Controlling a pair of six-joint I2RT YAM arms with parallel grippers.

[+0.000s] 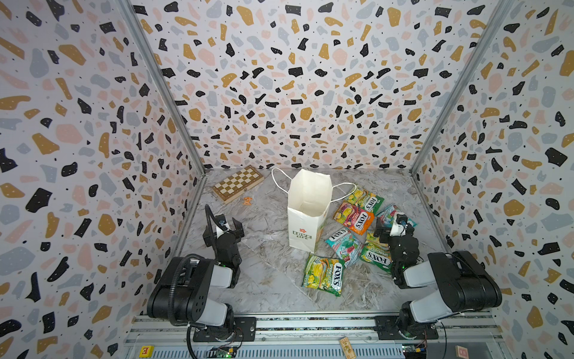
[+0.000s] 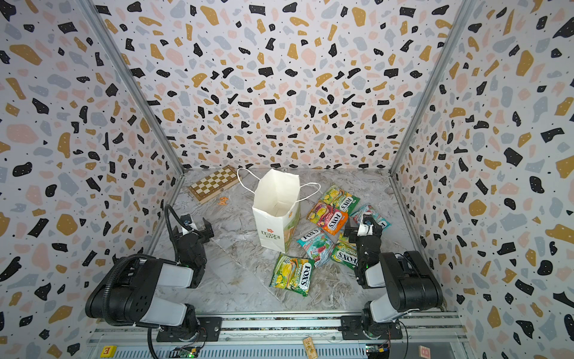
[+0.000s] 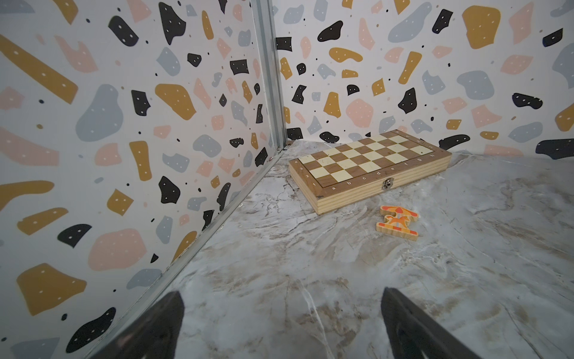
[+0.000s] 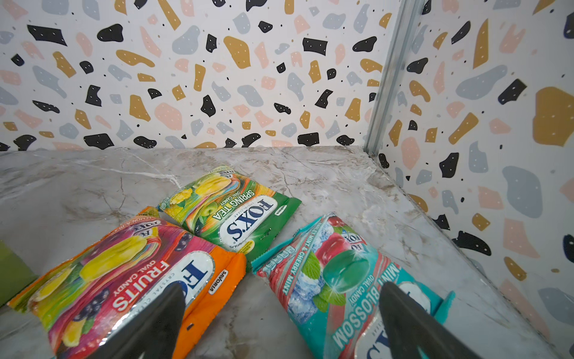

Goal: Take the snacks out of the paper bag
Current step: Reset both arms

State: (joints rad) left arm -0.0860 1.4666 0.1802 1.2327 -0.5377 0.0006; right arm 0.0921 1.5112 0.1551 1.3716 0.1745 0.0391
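The snacks (image 4: 130,273) look light, glossy and slippery; pinch a crimped end seam. Left fingers (image 3: 161,326) and right fingers (image 4: 410,323) stand released, holding nothing.

**Left arm** (image 1: 186,289): black and grey, mounted at the near rail. The elbow is folded back, the forearm rises, and the wrist points away from the base.

**Left hand** (image 1: 229,224): jaws spread wide with nothing between them. Two dark fingers (image 3: 167,323) show in the left wrist view, tips well apart and held aloft.

**Right arm** (image 1: 459,279): same build, mounted at the near rail and folded in the same way, with the forearm reaching forward and slightly inward.

**Right hand** (image 1: 392,223): nearly level and held above the table, jaws wide apart and empty. Both fingers (image 4: 413,323) show in the right wrist view. The tips appear clear of any contact, though in both top views they are too small to settle it.
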